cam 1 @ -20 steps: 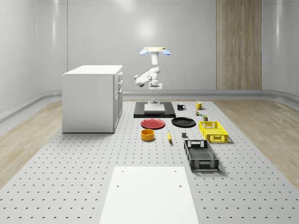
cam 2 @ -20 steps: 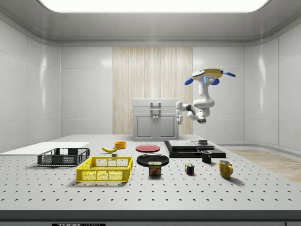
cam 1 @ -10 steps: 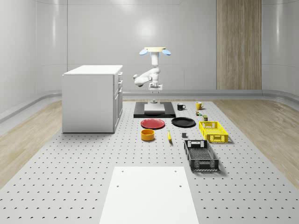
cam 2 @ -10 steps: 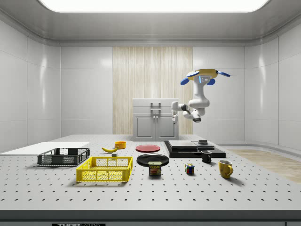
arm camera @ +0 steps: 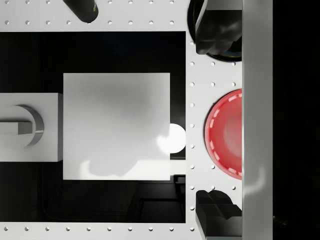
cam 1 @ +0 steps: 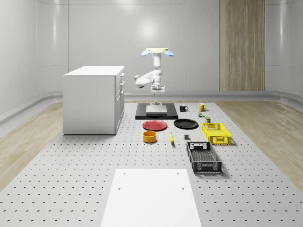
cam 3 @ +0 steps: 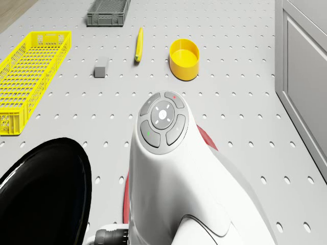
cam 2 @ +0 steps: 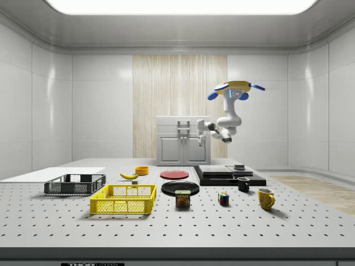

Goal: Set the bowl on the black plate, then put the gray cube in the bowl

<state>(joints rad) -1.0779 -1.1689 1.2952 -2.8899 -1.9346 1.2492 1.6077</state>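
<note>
Wrist view: fingers (arm camera: pixel 216 35) are set wide apart, nothing btwn them. The gripper (arm camera: pixel 218 122) points straight down over the table strip btwn the black platform (arm camera: pixel 30 60) and the red plate (arm camera: pixel 227 132). The platform's white pad (arm camera: pixel 116 125) lies just beside that strip.

Side view: gripper hangs high in the air, well above the tabletop, approx. over the platform edge nearest the red plate. The arm (cam 2: pixel 224 126) bends back and up from it to the drone (cam 2: pixel 236 87), which hovers over the platform, touching nothing.

Task items, whole-scene view: bowl (cam 1: pixel 149 136), yellow-orange, sits upright on the table (cam 1: pixel 71 165), on the near side of the red plate and apart from it. Black plate (cam 1: pixel 185 124) is to the red plate's right in this view, bare, w/ a gap btwn the two. Gray cube (cam 1: pixel 187 137) rests on the table nearer the camera than the black plate, btwn the banana (cam 1: pixel 171 137) and the yellow crate (cam 1: pixel 216 133). Bowl, cube and black plate are all well apart from the gripper.

Other: dark crate (cam 1: pixel 203 157) sits nearer the camera than the yellow one. White cabinet (cam 1: pixel 93 99) stands at the whole-scene view's left.
</note>
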